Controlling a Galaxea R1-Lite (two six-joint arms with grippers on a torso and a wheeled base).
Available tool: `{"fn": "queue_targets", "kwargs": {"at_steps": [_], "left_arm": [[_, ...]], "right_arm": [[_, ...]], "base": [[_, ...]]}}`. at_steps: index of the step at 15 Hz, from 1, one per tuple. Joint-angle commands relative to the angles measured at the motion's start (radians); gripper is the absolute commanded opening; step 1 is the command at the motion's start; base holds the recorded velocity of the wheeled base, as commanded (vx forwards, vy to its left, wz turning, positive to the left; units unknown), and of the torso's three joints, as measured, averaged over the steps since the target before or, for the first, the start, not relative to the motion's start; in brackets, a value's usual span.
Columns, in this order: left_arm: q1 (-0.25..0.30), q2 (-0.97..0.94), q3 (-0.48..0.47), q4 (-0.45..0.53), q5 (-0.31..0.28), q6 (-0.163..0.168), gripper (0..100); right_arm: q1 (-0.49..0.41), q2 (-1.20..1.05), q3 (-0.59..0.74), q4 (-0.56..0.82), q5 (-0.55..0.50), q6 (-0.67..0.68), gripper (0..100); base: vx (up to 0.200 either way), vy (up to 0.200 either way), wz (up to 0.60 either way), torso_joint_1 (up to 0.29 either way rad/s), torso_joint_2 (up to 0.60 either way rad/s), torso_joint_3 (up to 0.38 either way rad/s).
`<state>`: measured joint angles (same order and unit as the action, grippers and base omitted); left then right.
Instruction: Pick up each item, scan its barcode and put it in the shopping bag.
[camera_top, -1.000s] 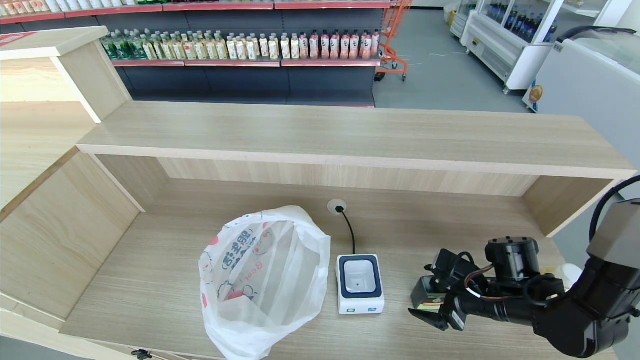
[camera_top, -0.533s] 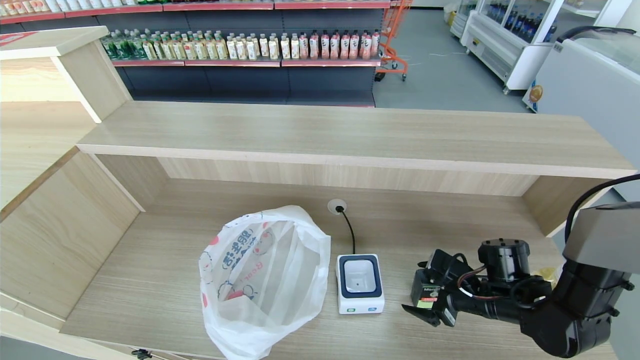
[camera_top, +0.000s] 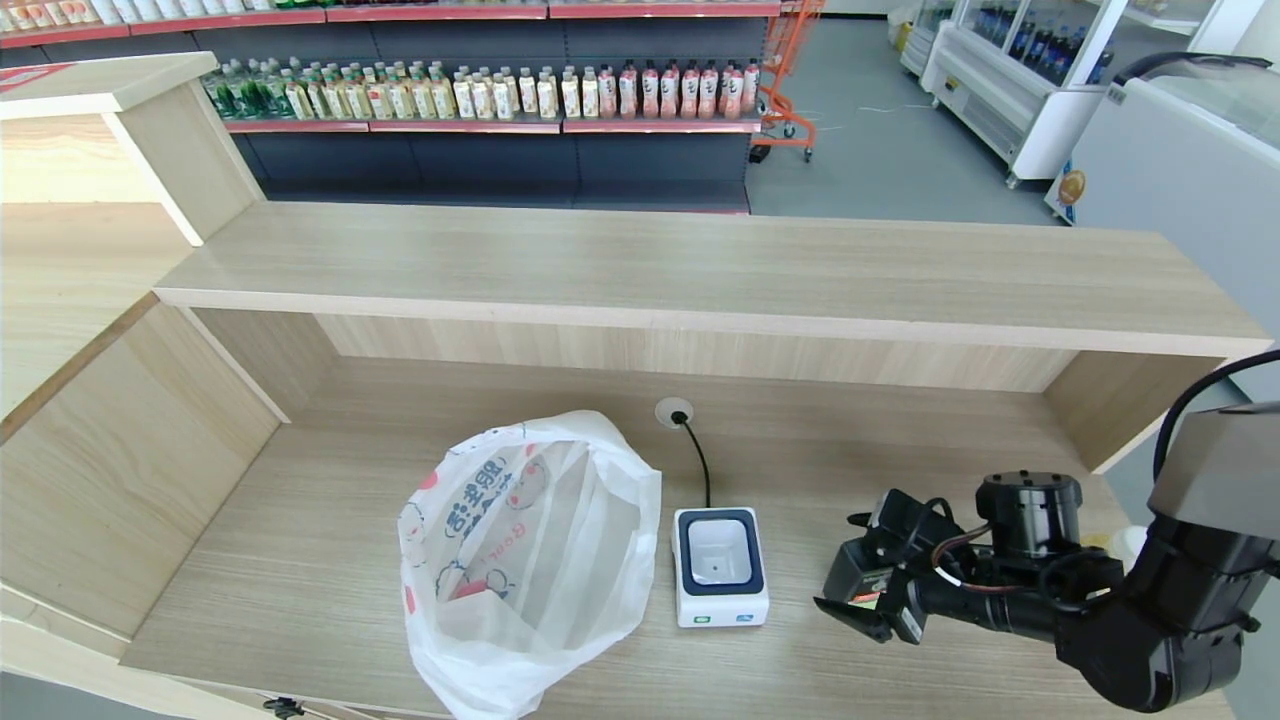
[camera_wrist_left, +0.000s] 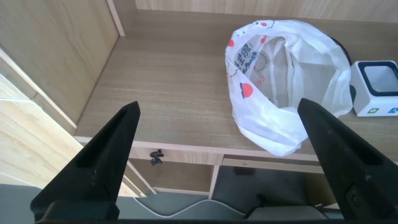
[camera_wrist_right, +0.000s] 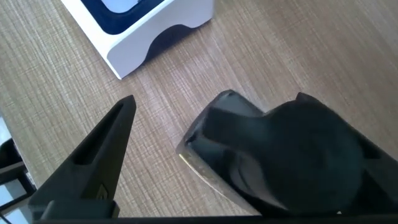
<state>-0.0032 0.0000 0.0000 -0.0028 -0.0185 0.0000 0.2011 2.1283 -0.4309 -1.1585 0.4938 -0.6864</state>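
and here we are at the scanner (camera_top: 720, 566), white box, dark window facing up. the shopping bag (camera_top: 530, 560) slumps just beside the scanner on its left, mouth open. on the scanner's right, near it and low over the counter (camera_top: 300, 570), sits the right gripper (camera_top: 855, 615), jaws spread, nothing clamped. in the right wrist view a dark thing (camera_wrist_right: 273, 155) lies against one side of it, and we cannot tell what it is. a pale item (camera_top: 1128, 545) peeks out farther right of the scanner, behind the arm. the left gripper (camera_wrist_left: 219, 104) hangs well left of the scanner, beyond the bag, jaws wide and empty.

where could this slip, we reckon? a pinch on a thin edge could let the item twist, turning the barcode away from the window. a low sweep leftward could knock the scanner or snag its cable (camera_top: 697, 455). and that limp bag could fold under a drop.
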Motion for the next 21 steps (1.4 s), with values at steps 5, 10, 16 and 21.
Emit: {"fn": "queue_targets", "kwargs": {"at_steps": [5, 10, 16, 21], "left_arm": [[0.0, 0.002, 0.0, 0.0, 0.0, 0.0, 100], [0.0, 0.002, 0.0, 0.0, 0.0, 0.0, 100], [0.0, 0.002, 0.0, 0.0, 0.0, 0.0, 100], [0.0, 0.002, 0.0, 0.0, 0.0, 0.0, 100]], "right_arm": [[-0.025, -0.053, 0.014, 0.0, -0.004, 0.004, 100], [-0.06, -0.01, 0.003, 0.011, -0.023, -0.076, 100], [-0.052, 0.059, -0.049, 0.0, 0.069, -0.078, 100], [-0.057, 0.068, -0.035, 0.0, 0.077, -0.108, 0]], "base": [[0.0, 0.0, 0.0, 0.0, 0.0, 0.0], [0.0, 0.0, 0.0, 0.0, 0.0, 0.0], [0.0, 0.0, 0.0, 0.0, 0.0, 0.0], [0.0, 0.0, 0.0, 0.0, 0.0, 0.0]]}}
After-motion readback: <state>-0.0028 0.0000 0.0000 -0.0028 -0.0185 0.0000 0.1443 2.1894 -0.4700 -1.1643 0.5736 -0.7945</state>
